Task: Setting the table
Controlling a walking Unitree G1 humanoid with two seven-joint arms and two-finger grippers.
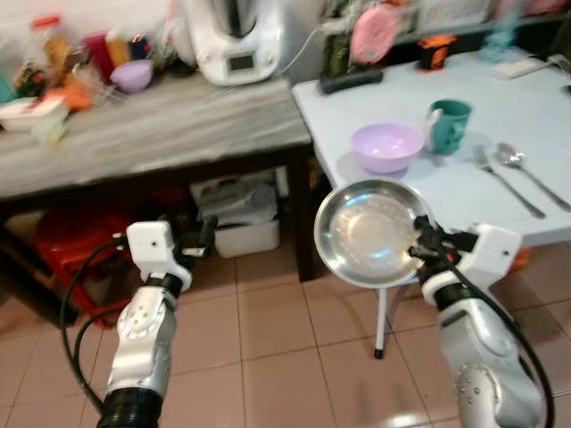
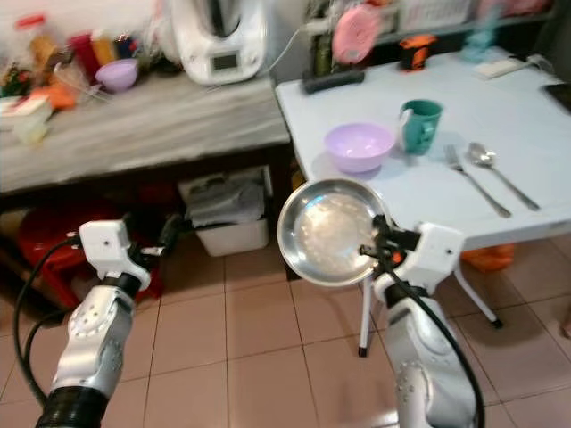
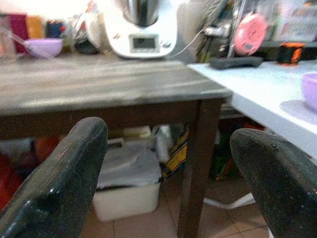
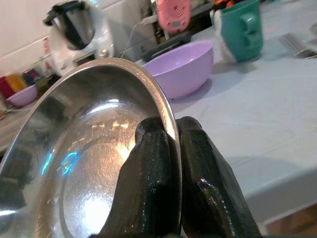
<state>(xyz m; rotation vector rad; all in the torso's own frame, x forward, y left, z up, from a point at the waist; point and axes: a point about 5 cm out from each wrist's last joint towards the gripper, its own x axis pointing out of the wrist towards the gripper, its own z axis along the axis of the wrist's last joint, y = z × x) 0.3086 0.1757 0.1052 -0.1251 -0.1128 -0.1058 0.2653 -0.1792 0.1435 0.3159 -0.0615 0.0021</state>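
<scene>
Two arms reach forward in the left eye view. The right gripper (image 1: 426, 250) pinches a round steel plate (image 1: 368, 230) by its near rim and holds it in the air just off the front corner of the pale blue table (image 1: 535, 116), part of it over the tabletop and the rest over the tiled floor (image 1: 268, 348). On the table sit a purple bowl (image 1: 387, 146), a green mug (image 1: 448, 125) just beside it, and a fork (image 1: 505, 181) and spoon (image 1: 532, 174) lying side by side. The left gripper (image 1: 207, 239) hangs low in front of the dark wooden side table (image 1: 143, 134), holding nothing.

From the right eye the same layout shows, with the plate (image 2: 327, 230) tilted up toward the camera and its far edge near the bowl (image 2: 359, 145).

Along the left wrist, the two black fingers (image 3: 64, 168) stand wide apart and empty, with the side table's leg between them and a white kitchen machine (image 3: 143, 27) on top of it.

Along the right wrist, the fingers (image 4: 156, 183) are pressed together on the plate's thin rim (image 4: 163, 106), one on each face.

My judgement on handling: the plate is stiff, light and unlikely to break, but its polished metal is slippery and a pinch at one edge leaves the whole disc hanging off that point, so it may swivel or slide. The rim is the only workable place to hold it; it should be levelled and lowered flat onto a bare patch of table near the fork before the fingers let go.
</scene>
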